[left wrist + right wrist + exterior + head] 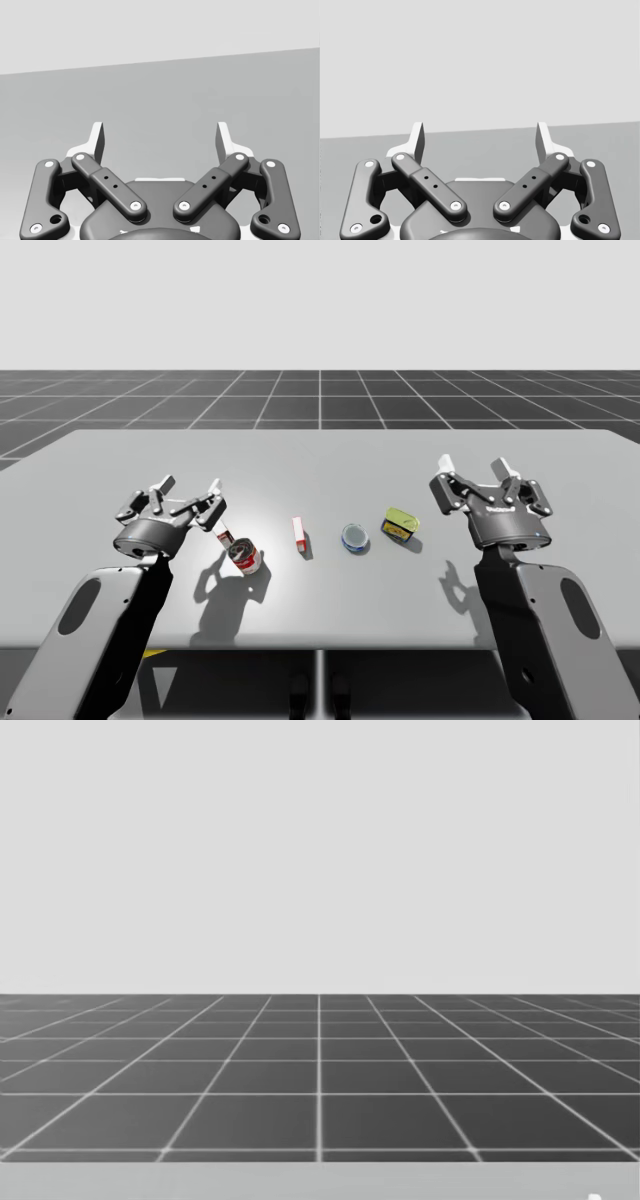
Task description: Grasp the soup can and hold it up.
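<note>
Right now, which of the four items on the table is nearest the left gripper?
The red-and-white can, just beside the left gripper; the small red box, blue round can and yellow box lie farther toward the right gripper.

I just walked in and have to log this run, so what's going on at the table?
Nothing has been grasped yet. My left gripper hangs open over the table, close beside the red and white soup can, which stands upright. My right gripper is open too, off at the other end near a yellow-green tin. Between the two arms sit a small red and white box and a flat blue can, both untouched.
</note>
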Controlling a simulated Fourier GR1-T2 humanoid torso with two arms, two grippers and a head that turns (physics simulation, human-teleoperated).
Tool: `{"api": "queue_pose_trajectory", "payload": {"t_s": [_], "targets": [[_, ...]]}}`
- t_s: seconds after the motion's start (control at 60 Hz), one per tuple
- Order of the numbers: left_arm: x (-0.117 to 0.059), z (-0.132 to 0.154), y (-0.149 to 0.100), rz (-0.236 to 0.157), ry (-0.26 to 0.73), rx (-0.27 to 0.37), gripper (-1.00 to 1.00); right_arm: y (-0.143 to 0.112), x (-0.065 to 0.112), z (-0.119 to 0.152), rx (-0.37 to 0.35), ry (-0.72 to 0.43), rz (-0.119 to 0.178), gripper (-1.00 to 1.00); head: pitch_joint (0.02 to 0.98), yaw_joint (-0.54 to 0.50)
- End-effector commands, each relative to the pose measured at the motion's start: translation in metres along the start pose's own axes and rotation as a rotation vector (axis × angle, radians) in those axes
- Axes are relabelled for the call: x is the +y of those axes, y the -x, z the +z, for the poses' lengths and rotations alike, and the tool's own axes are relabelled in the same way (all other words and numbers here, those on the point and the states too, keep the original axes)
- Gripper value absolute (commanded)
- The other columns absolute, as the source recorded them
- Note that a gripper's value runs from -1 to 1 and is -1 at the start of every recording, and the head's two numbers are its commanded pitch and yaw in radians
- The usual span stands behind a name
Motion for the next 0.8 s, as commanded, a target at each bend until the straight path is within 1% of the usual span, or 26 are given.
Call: {"api": "queue_pose_trajectory", "payload": {"t_s": [0.017,0.05,0.067,0.117,0.15,0.25,0.3,0.383,0.4,0.5,0.567,0.633,0.683,0.7,0.8], "targets": [[0.0006,-0.0001,-0.0003,0.003,0.000,0.001,-1.00,-0.0008,0.0003,0.0019,-0.024,0.011,-0.029,-1.00,0.071,0.00],[0.0007,-0.0001,-0.0004,0.003,0.000,0.000,-1.00,-0.0014,0.0005,0.0016,-0.030,0.004,-0.031,-1.00,0.073,0.00],[0.0008,-0.0001,-0.0005,0.004,0.000,0.000,-1.00,-0.0024,-0.0005,0.0013,-0.025,-0.017,-0.032,-1.00,0.078,0.00],[0.0010,0.0000,-0.0005,0.004,0.000,0.000,-1.00,-0.0029,-0.0013,0.0005,-0.017,-0.021,-0.031,-1.00,0.087,0.00],[0.0012,0.0000,-0.0005,0.005,0.000,0.000,-1.00,-0.0031,-0.0020,0.0004,-0.009,-0.030,-0.023,-1.00,0.101,0.00],[0.0012,0.0001,-0.0007,0.005,-0.001,0.001,-1.00,-0.0034,-0.0018,0.0002,0.000,-0.030,-0.023,-1.00,0.162,0.00],[0.0012,0.0001,-0.0007,0.004,-0.001,0.001,-1.00,-0.0031,-0.0014,-0.0001,0.006,-0.027,-0.016,-1.00,0.212,0.00],[0.0015,-0.0001,-0.0006,0.003,-0.001,0.001,-1.00,-0.0030,-0.0009,-0.0003,0.008,-0.018,-0.014,-1.00,0.282,0.00],[0.0015,-0.0002,-0.0006,0.003,-0.002,0.001,-1.00,-0.0028,-0.0008,-0.0004,0.011,-0.019,-0.009,-1.00,0.316,0.00],[0.0015,-0.0005,-0.0003,0.000,-0.002,0.001,-1.00,-0.0030,-0.0009,-0.0005,0.010,-0.017,-0.007,-1.00,0.403,0.02],[0.0017,-0.0008,-0.0003,-0.001,-0.003,0.002,-1.00,-0.0029,-0.0010,-0.0005,0.011,-0.016,-0.005,-1.00,0.482,0.04],[0.0019,-0.0011,-0.0004,-0.002,-0.004,0.002,-1.00,-0.0029,-0.0009,-0.0006,0.012,-0.018,-0.001,-1.00,0.535,0.06],[0.0020,-0.0013,-0.0004,-0.004,-0.005,0.002,-1.00,-0.0028,-0.0008,-0.0006,0.012,-0.019,-0.001,-1.00,0.558,0.08],[0.0024,-0.0015,-0.0004,-0.005,-0.006,0.003,-1.00,-0.0028,-0.0007,-0.0008,0.012,-0.021,0.002,-1.00,0.585,0.09],[0.0035,-0.0020,-0.0005,-0.005,-0.010,0.003,-1.00,-0.0024,-0.0008,-0.0010,0.015,-0.024,0.005,-1.00,0.660,0.14]]}}
